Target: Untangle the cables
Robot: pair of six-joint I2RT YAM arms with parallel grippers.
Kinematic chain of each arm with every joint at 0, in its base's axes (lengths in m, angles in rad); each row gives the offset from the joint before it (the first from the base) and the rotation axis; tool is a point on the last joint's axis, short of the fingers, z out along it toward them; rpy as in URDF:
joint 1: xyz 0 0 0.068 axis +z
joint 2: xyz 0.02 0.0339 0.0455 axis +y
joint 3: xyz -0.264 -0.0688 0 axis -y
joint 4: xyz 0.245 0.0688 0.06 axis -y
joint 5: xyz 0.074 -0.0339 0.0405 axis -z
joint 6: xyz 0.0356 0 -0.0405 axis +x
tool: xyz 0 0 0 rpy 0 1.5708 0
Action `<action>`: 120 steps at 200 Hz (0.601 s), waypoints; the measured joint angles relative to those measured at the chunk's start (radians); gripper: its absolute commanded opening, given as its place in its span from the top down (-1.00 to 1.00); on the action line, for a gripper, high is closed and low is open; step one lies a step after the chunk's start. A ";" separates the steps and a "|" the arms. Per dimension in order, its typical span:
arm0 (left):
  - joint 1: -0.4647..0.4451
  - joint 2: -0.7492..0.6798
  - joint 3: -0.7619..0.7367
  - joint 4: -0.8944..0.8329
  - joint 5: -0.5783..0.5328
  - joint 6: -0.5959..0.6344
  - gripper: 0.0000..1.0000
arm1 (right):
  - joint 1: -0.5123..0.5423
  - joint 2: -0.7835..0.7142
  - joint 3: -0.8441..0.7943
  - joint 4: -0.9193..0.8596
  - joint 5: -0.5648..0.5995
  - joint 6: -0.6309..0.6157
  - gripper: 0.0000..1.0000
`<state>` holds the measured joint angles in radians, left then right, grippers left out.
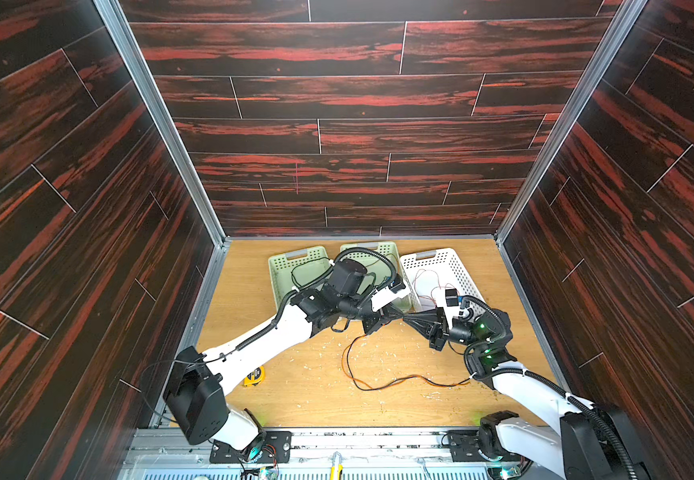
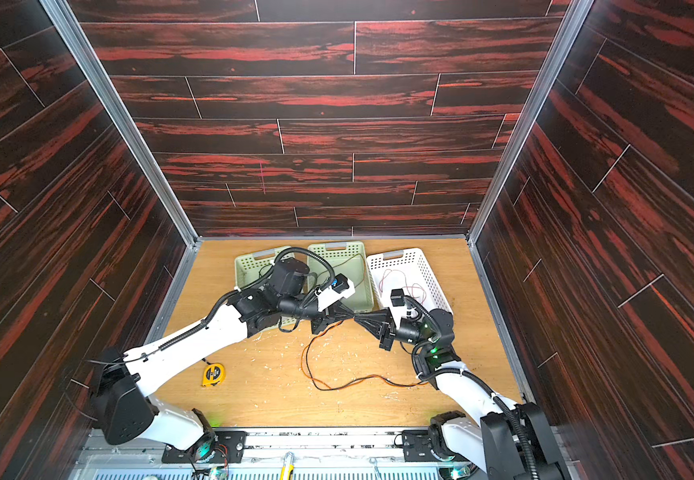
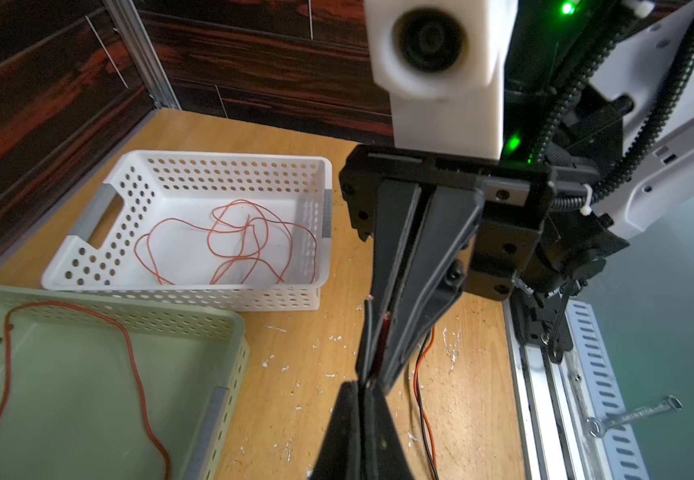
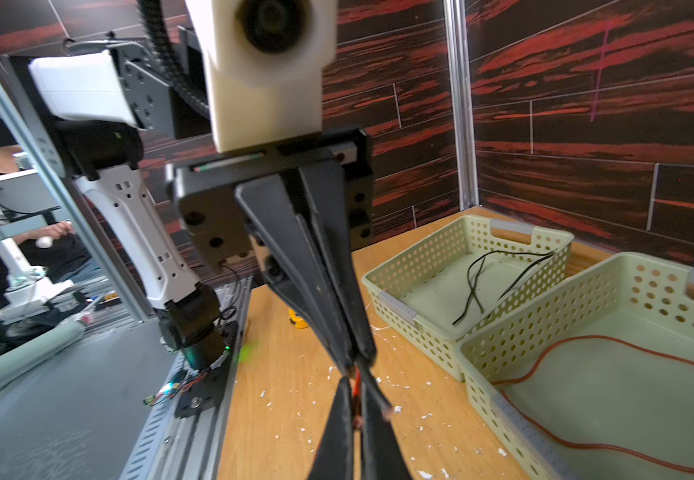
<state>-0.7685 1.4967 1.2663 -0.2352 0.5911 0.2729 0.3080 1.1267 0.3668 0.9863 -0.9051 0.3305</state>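
Left wrist view gives the clearest tally: one orange-red cable [image 3: 250,232] lies coiled alone in the white basket [image 3: 229,156], and a second orange-red cable [image 3: 134,365] lies alone in the middle green basket [image 3: 108,305]. From the right wrist, a black cable [image 4: 468,286] rests in the outer green basket [image 4: 420,257]. Those three look sorted.

What remains is the paired black-and-orange cable [image 3: 418,374]. Most of it is looped on the table [image 1: 304,399] in front of the baskets, with one end raised between the arms. The left hand [image 3: 362,390] and right hand [image 4: 355,388] meet tip to tip above the table, both pinched fully closed on that end, whose bare black and red tips poke out beside the fingers. Each hand may have a different strand, though the tips crowd too closely to be sure. By my reading the job is mostly done, with this last pair to be parted and binned.
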 measured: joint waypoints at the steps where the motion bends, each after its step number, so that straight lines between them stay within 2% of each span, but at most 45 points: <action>1: 0.000 -0.001 -0.001 0.003 -0.001 0.000 1.00 | 0.000 0.000 0.000 0.000 0.001 0.000 1.00; 30: 0.006 -0.039 -0.029 0.069 -0.042 -0.027 1.00 | 0.000 -0.017 0.003 -0.063 0.053 -0.055 1.00; 80: 0.036 -0.125 -0.057 0.159 -0.211 -0.057 1.00 | 0.000 -0.096 0.061 -0.227 0.204 -0.163 1.00; 120: 0.086 -0.174 -0.044 0.195 -0.321 -0.085 1.00 | 0.000 -0.114 0.242 -0.414 0.292 -0.265 1.00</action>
<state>-0.6823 1.3228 1.2221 -0.0406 0.2703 0.1879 0.3080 1.0126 0.6086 0.5720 -0.6132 0.0658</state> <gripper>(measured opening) 0.060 0.061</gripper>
